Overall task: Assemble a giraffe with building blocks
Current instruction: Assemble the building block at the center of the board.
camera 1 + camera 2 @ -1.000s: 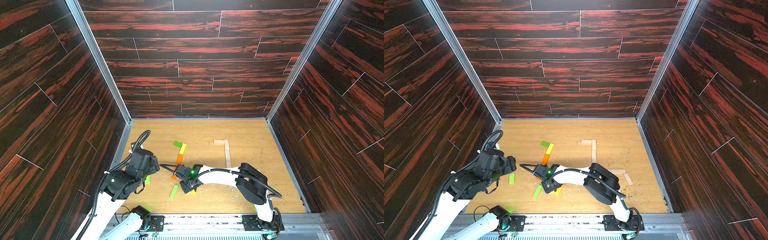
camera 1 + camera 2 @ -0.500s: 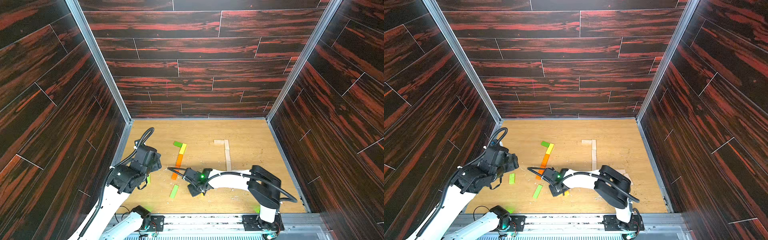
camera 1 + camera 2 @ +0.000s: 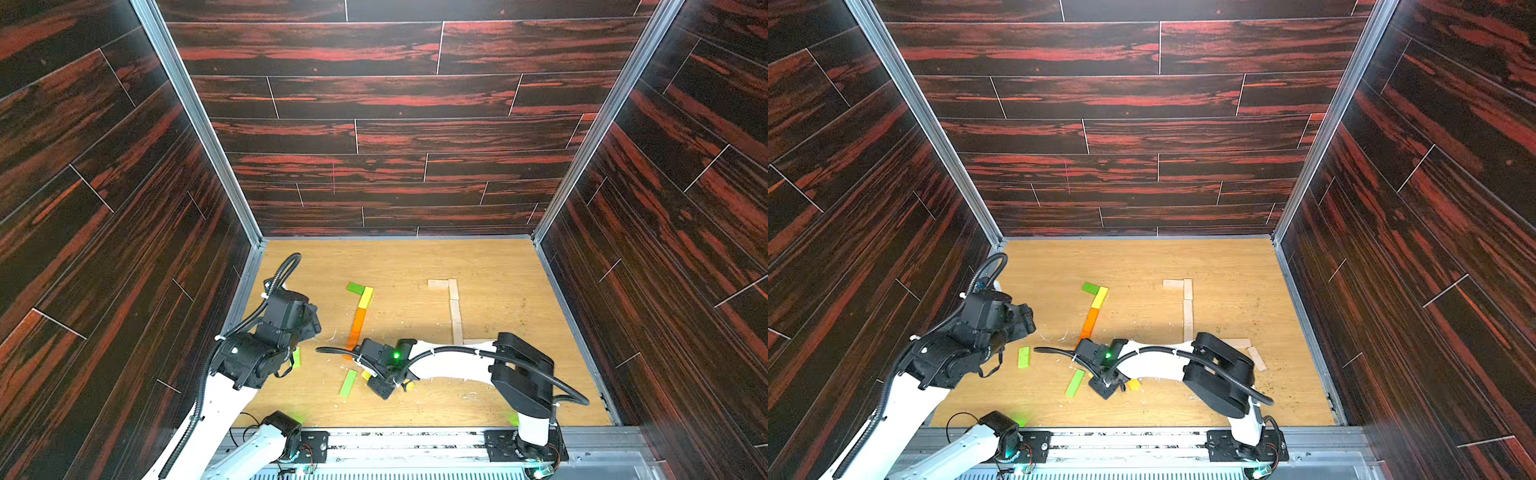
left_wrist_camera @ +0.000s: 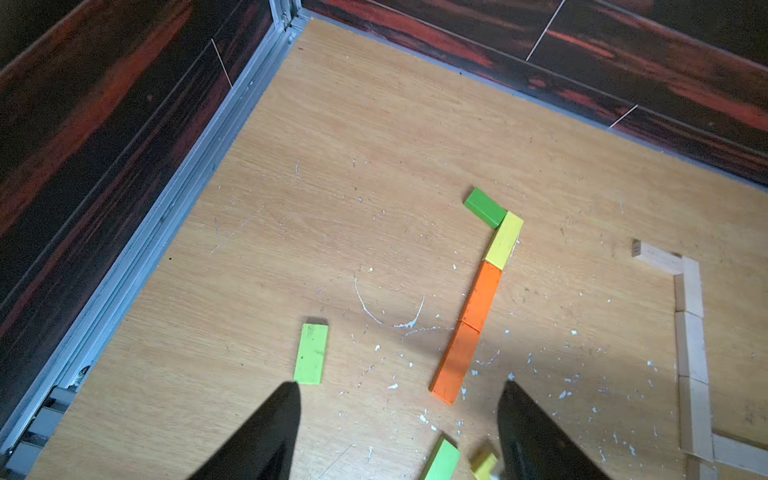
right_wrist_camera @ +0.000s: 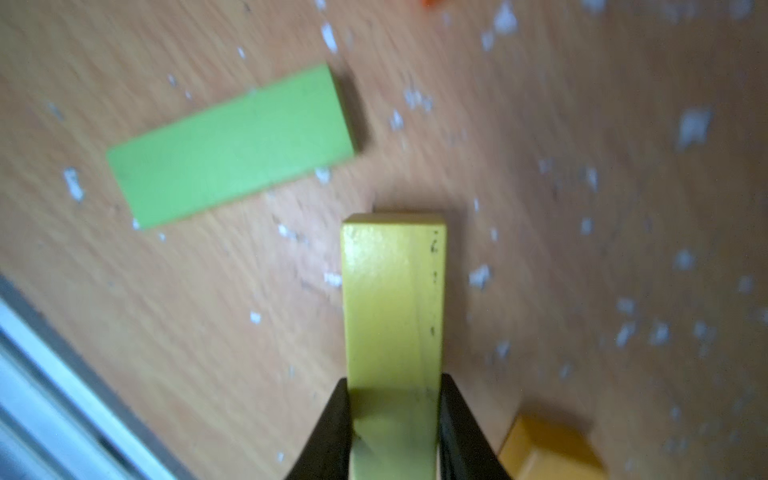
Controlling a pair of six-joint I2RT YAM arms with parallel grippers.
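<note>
Right gripper [image 5: 393, 380] is pinching a yellow block [image 5: 392, 291] lengthwise; orange row [image 3: 358, 326] is lying at its eleven o'clock. Left gripper [image 4: 399, 384] is hanging wide, empty.

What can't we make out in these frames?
- Right gripper: under its own wrist in both top views; only its wrist view shows it gripping the yellow wooden plank.
- Darker yellow wooden block: blurred, cut off by the frame corner, right wrist view.
- Pale wooden plank row: near end behind the right arm, both top views.
- Light green plank: half hidden by the left arm, a top view.
</note>
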